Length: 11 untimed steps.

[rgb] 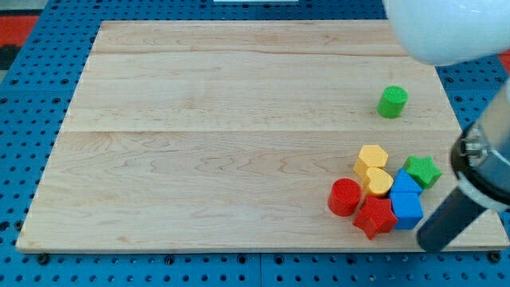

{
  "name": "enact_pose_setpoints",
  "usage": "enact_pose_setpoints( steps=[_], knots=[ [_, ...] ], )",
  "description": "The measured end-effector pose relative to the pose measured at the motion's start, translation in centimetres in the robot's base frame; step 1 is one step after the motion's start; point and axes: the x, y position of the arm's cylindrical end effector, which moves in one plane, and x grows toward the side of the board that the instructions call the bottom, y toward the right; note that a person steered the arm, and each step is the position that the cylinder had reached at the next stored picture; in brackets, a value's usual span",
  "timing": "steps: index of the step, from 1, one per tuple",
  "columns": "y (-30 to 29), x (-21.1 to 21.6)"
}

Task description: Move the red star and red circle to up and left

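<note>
The red circle (344, 197) and the red star (374, 217) lie touching each other near the board's bottom right corner. They belong to a tight cluster with two yellow blocks (372, 159) (378, 182), two blue blocks (406, 209) (404, 186) and a green star (422, 171). My rod comes in from the view's right, and my tip (428, 242) rests just right of the blue blocks, below the green star, about a block's width right of the red star.
A green cylinder (391, 102) stands alone above the cluster. The wooden board (199, 143) lies on a blue pegboard table (24, 104). The white arm body (446, 28) fills the view's top right corner.
</note>
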Motion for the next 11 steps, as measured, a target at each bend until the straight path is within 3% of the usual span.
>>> enact_pose_setpoints(
  steps=[2, 4, 6, 9, 11],
  knots=[
    [-1.0, -0.1],
    [-5.3, -4.1],
    [-5.9, -4.7],
    [-18.8, -10.9],
    [-21.0, -11.6]
  ],
)
